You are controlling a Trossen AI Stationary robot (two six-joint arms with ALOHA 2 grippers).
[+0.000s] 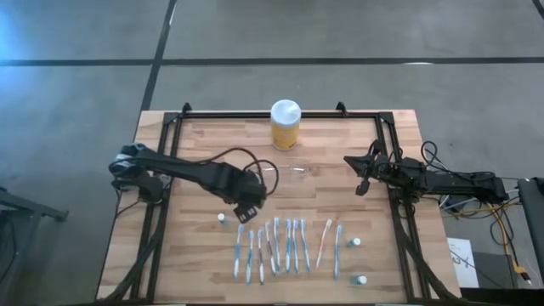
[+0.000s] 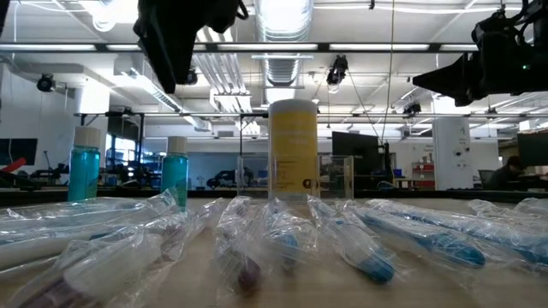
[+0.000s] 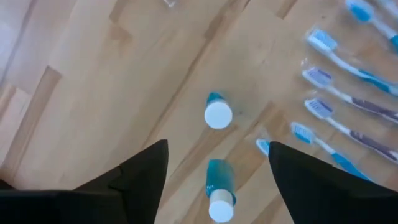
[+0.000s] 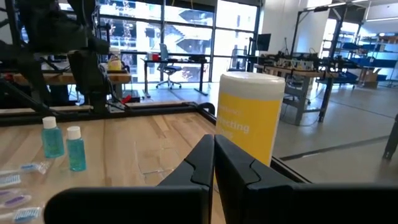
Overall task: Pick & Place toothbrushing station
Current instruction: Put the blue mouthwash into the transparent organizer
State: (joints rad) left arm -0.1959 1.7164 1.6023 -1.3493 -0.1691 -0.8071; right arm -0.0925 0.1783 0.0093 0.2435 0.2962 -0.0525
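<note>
Left gripper [image 1: 248,210]: over the table's left-centre, just off the left end of the toothbrush row [image 1: 285,246]. Claw released, fingers [image 3: 143,177] spread wide, nothing in them. In the left wrist view a small teal bottle [image 3: 220,194] with a white cap shows in the gap between the fingers, and a second bottle [image 3: 217,114] stands just beyond it. In the low view both bottles stand upright on the wood and the gripper hangs clear above them.

Right gripper [image 1: 361,183]: at the right edge of the table, raised. Claw clenched, fingers [image 4: 202,165] pressed together on nothing, facing the yellow jar [image 4: 249,115].

Holder [image 1: 293,172]: only faintly visible, on the table centre. It sits just in front of the jar, between the two grippers and behind the toothbrush row. Neither gripper touches it.

Toothbrushes lie wrapped, side by side, along the front. Two more small bottles [image 1: 355,242] stand at the row's right end
</note>
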